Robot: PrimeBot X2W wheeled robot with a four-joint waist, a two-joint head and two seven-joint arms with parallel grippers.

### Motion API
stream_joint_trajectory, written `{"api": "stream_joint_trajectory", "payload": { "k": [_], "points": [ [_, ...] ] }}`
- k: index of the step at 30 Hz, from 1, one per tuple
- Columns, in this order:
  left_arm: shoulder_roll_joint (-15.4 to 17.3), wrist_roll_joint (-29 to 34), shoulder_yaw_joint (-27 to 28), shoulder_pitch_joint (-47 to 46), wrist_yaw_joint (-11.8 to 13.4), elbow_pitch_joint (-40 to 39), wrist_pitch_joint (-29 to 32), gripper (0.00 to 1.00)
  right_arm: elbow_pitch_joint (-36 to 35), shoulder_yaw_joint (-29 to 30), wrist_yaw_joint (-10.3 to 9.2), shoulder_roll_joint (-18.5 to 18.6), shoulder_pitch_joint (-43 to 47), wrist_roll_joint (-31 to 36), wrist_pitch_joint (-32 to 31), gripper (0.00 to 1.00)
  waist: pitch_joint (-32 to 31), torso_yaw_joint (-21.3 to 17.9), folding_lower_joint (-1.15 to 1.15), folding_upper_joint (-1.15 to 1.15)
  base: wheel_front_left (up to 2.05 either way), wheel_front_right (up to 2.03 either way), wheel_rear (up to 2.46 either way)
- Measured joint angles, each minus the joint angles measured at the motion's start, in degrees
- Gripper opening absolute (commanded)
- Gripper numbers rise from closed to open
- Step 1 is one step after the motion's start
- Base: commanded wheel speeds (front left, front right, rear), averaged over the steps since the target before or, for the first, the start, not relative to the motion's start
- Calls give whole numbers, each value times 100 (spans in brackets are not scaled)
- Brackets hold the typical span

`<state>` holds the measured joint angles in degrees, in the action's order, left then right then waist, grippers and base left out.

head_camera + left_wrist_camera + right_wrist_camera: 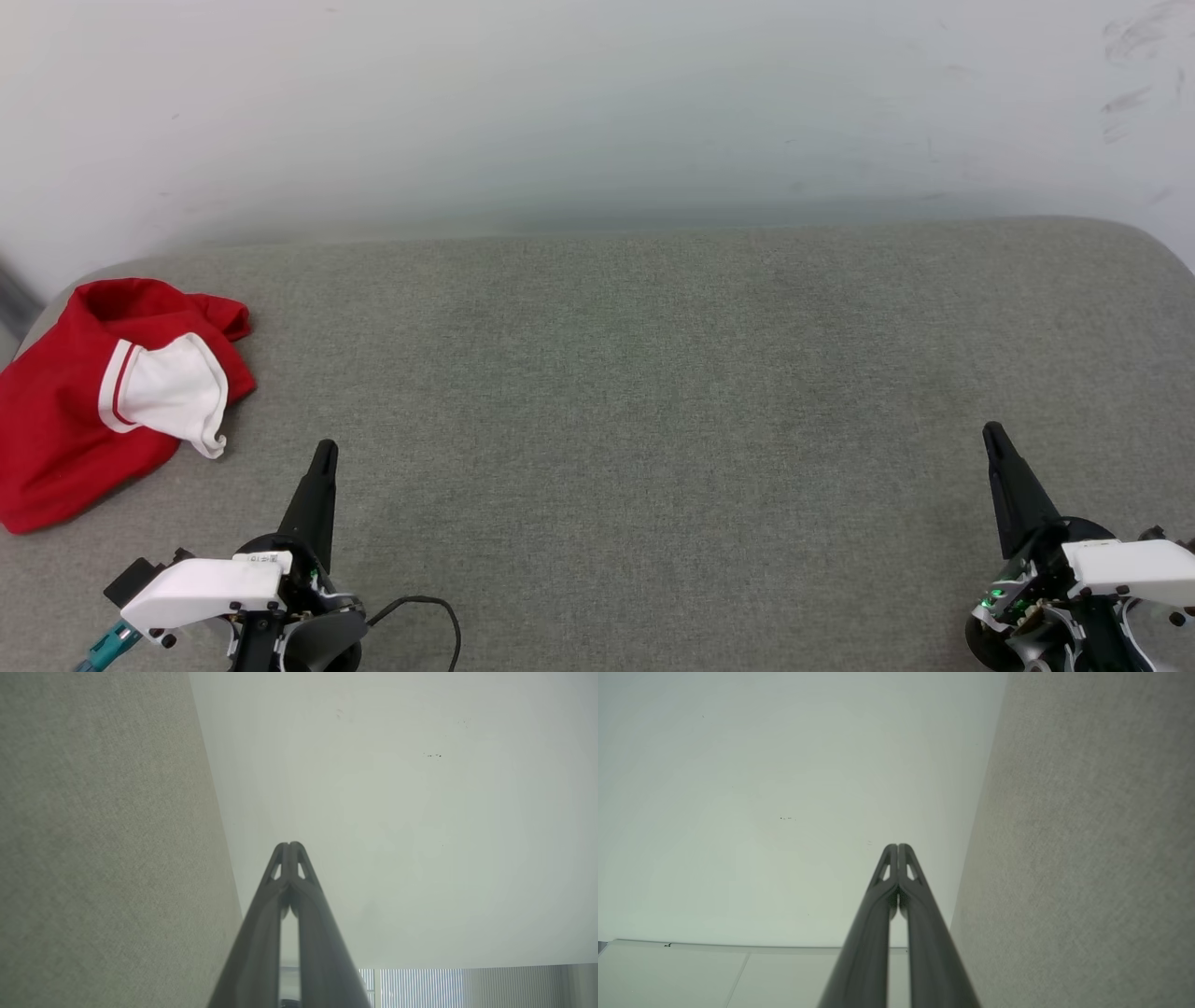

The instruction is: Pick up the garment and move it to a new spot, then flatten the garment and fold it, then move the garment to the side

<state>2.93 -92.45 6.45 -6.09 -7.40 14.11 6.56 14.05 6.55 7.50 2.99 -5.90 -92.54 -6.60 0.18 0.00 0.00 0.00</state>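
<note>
The left gripper point(324, 452) is shut tight. Its two dark fingers point(261, 938) press together at the tips, and nothing is between them. The right gripper point(991, 433) is shut tight too. Its fingers point(868, 933) meet tip to tip and hold nothing.

Both grippers sit at the near edge of the grey mat point(653, 392). The left one is at the near left and the right one is at the near right, well apart from each other. Both point away, toward the far wall point(597, 112). The left one leans a bit to the right. The right one leans a bit to the left. A thin black cable point(446, 611) makes a loop on the near side, just right of the left gripper's base.

The shirt point(56, 448) lies at the left edge of the mat. It is a little farther away than the left gripper and off to its left, near it but not touching. The shirt is red and bunched up in a heap, not flat. One white sleeve point(173, 392) lies on top of the red part. The sleeve has a red and white stripe along its left side, and its loose end curls down toward the near side.

The wall is pale and plain. A few dark smudges point(1134, 37) mark it at the far right. In the left wrist view, some striped blinds point(420, 989) show beside the wall.
</note>
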Motion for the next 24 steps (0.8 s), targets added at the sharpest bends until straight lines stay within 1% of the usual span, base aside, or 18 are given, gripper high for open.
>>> {"api": "stream_joint_trajectory", "payload": {
  "k": [24],
  "points": [
    [0,0,0,0,0,0,0,0,0,0,0,0,0,0,1,0,0,0,0,0,0,0,0]
  ]
}}
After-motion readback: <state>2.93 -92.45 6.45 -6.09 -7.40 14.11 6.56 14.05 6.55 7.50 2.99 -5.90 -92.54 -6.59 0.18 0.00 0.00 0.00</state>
